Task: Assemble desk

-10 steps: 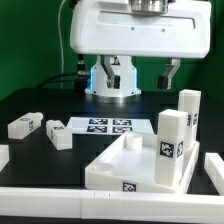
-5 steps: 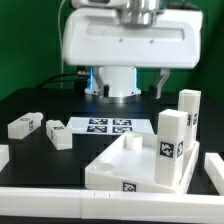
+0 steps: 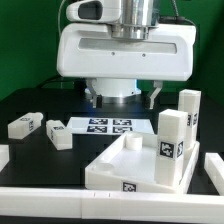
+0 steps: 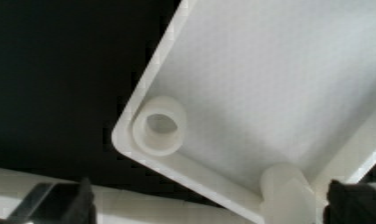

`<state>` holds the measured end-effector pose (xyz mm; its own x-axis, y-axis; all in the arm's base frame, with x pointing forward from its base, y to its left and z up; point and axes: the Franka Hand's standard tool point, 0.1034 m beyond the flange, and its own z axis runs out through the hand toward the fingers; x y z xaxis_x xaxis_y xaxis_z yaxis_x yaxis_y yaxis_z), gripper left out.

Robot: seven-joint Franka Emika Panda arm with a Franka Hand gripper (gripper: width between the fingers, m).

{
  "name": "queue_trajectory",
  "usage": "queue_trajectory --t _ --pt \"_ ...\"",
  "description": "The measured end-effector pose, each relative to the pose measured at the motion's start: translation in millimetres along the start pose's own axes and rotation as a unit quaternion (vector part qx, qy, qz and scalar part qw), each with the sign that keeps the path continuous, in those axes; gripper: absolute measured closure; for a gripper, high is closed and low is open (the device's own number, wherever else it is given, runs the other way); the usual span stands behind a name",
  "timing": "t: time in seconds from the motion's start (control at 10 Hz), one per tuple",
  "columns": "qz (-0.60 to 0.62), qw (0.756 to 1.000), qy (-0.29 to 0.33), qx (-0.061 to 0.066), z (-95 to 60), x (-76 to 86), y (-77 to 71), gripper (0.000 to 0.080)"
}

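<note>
The white desk tabletop (image 3: 118, 163) lies at the exterior view's lower right with its raised rim up. Two white tagged legs (image 3: 170, 150) stand upright in its right corners. Two more legs lie loose on the black table at the left, one (image 3: 22, 126) farther out and one (image 3: 57, 134) nearer the middle. My gripper (image 3: 123, 97) hangs open and empty above the back of the scene, under the big white robot body. In the wrist view the gripper (image 4: 211, 205) is open over the tabletop (image 4: 274, 90), with a round corner socket (image 4: 160, 124) below it.
The marker board (image 3: 110, 126) lies flat behind the tabletop. A white rail (image 3: 60, 203) runs along the front edge, and a white block (image 3: 212, 170) stands at the right. Cables hang behind the arm.
The arm's white body has come down and to the left, filling more of the top of the exterior view. The gripper stays open. The parts on the table have not moved.
</note>
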<state>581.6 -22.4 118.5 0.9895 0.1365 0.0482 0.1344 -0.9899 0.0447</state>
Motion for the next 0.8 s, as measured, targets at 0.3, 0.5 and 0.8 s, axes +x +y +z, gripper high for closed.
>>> queue_trajectory --t 0.3,0.5,0.8 --pt "0.088 0.996 -0.002 0.015 8.7 -9.8 10.2 0.0151" --pt "0.125 0.992 -0.006 0.015 13.3 -11.7 10.9 0.0151" --pt "0.226 0.974 -0.007 0.02 14.8 -11.8 9.1 0.0151"
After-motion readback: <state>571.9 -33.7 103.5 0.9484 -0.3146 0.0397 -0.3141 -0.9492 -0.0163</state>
